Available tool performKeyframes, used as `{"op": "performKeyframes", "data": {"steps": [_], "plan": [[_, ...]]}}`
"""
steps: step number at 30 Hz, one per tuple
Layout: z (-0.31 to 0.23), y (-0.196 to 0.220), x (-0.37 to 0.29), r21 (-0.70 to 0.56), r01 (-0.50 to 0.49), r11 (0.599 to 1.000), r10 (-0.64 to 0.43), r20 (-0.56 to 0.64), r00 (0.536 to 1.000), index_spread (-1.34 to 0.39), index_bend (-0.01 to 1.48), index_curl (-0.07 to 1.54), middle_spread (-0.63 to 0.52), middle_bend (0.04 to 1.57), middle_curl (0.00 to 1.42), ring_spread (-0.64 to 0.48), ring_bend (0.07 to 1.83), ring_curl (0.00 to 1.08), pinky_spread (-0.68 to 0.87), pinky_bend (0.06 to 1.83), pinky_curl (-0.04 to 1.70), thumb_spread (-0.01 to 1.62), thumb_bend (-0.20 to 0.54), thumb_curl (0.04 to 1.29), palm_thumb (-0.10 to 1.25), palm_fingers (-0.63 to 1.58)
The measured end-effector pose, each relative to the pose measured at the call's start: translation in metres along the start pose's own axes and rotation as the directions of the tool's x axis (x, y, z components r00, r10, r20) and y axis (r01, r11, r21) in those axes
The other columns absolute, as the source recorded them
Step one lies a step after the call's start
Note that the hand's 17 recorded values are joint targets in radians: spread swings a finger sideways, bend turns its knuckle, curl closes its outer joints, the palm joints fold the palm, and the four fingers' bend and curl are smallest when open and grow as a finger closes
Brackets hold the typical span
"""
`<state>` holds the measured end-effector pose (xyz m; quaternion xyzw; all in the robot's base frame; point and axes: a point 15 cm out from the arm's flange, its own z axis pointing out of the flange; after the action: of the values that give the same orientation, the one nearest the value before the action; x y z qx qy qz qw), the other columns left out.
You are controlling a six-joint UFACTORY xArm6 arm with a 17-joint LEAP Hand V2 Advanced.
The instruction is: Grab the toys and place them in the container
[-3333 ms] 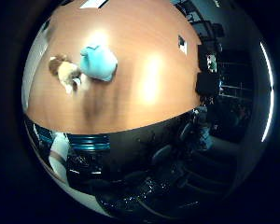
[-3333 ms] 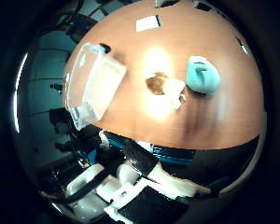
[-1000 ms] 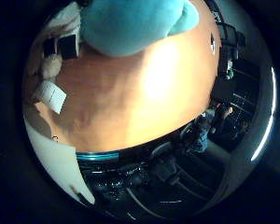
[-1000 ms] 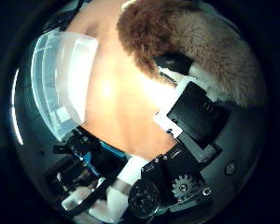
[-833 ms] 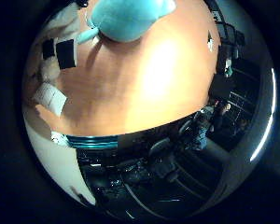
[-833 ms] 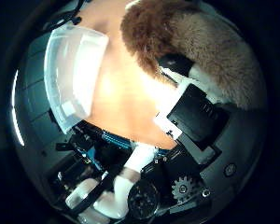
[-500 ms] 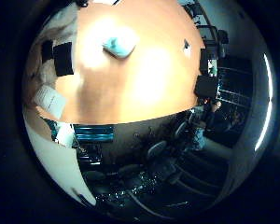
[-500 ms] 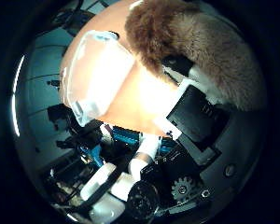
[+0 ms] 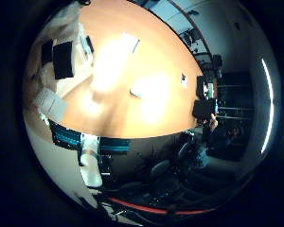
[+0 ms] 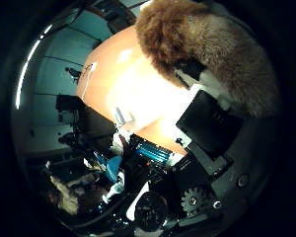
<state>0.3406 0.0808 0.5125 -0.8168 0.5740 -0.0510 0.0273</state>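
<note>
A brown furry plush toy (image 10: 202,44) fills much of the right thumb side palm view, close against the palm. My right hand (image 10: 215,123) is shut on it, with black and white fingers (image 10: 192,74) pressed into the fur. It hangs well above the orange table (image 10: 128,79). In the right little finger side palm view a black finger part (image 9: 62,57) and a white one (image 9: 47,104) sit at the edge over the table (image 9: 151,57). A pale blurred shape (image 9: 106,59) lies on the table; I cannot tell what it is. The container shows in part beside the fingers.
A small white card (image 9: 142,92) lies on the table. Chairs and dark office furniture (image 9: 170,161) stand past the table's edge. Teal-fronted equipment (image 10: 153,153) stands below the table's near edge.
The views have swung and drawn away from the table. The clear container is still partly in view. The brown toy stays against the palm in the fingers.
</note>
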Motion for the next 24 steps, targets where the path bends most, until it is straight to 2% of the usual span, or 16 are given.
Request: {"op": "performKeyframes", "data": {"steps": [13,16,18,20,22,24], "plan": [[0.017,-0.063,-0.133,0.045,0.18,0.983,-0.181,0.022,0.983,-0.31,0.9,1.07,-0.19,1.21,0.98,-0.26,1.28,0.87,-0.22,1.17,1.07,0.92,-0.015,0.74,1.05,1.05],[0.02,-0.073,-0.147,0.073,0.198,0.978,-0.2,0.023,0.98,-0.31,0.91,1.08,-0.2,1.2,0.99,-0.27,1.28,0.88,-0.22,1.16,1.07,0.95,-0.023,0.73,1.01,1.05],[0.019,-0.078,-0.149,0.089,0.191,0.978,-0.194,0.025,0.981,-0.31,0.89,1.07,-0.2,1.19,0.98,-0.26,1.27,0.86,-0.23,1.13,1.05,1.01,-0.045,0.7,0.93,1.06],[0.017,-0.085,-0.15,0.114,0.181,0.977,-0.185,0.026,0.982,-0.32,0.8,1.02,-0.2,1.14,0.93,-0.25,1.23,0.8,-0.28,1.02,0.96,1.11,-0.035,0.63,0.85,1.09],[0.022,-0.085,-0.15,0.104,0.18,0.978,-0.183,0.025,0.983,-0.33,0.67,0.97,-0.21,1.06,0.87,-0.26,1.17,0.74,-0.34,0.94,0.9,1.17,-0.034,0.56,0.77,0.98],[0.026,-0.086,-0.15,0.094,0.183,0.979,-0.186,0.023,0.982,-0.36,0.47,0.9,-0.23,0.95,0.81,-0.27,1.13,0.7,-0.36,0.86,0.86,1.19,-0.036,0.48,0.68,0.67]]}}
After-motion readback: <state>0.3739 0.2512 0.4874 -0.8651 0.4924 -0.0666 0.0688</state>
